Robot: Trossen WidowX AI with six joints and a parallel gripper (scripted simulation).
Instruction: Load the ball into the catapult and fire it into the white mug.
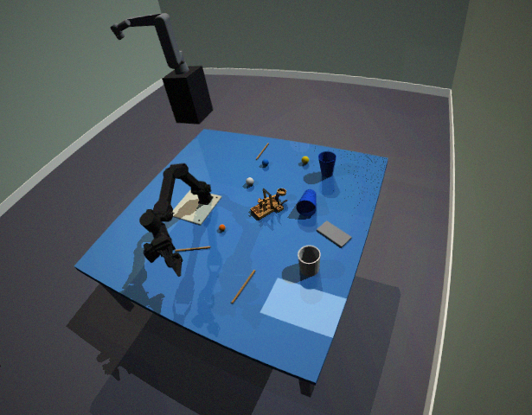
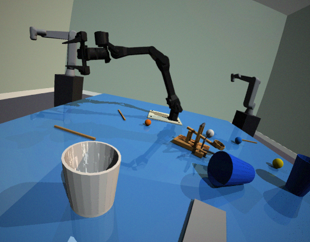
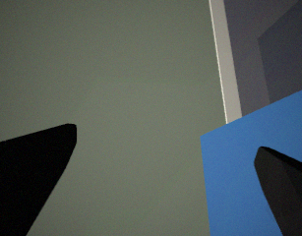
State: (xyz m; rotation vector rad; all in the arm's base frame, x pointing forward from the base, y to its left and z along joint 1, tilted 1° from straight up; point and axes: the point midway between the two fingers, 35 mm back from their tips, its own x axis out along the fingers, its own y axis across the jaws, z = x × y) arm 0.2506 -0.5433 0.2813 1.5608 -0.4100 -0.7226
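My pincer (image 1: 177, 269) (image 2: 64, 55) (image 3: 166, 144)'s spread, nothing in it. White ball (image 1: 249, 181) (image 2: 209, 133) prob. light, may roll; I'd grip round its middle, tho' surface detail's poor.

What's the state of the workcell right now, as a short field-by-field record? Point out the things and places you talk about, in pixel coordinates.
gripper (image 1: 178, 271) (image 2: 65, 54): open, nothing held, raised above the table
catapult (image 1: 268, 207) (image 2: 192, 144): upright on the table, its cup unloaded
white mug (image 1: 309, 263) (image 2: 90, 190): upright
balls: orange (image 1: 221, 227) (image 2: 147, 122), white (image 1: 249, 181) (image 2: 209, 133), blue (image 1: 265, 162) (image 2: 238, 140), yellow (image 1: 305, 159) (image 2: 277, 163)
blue cups: one upright (image 1: 327, 165) (image 2: 302, 175), one on its side (image 1: 309, 199) (image 2: 241, 172)
task ball: colour unspecified
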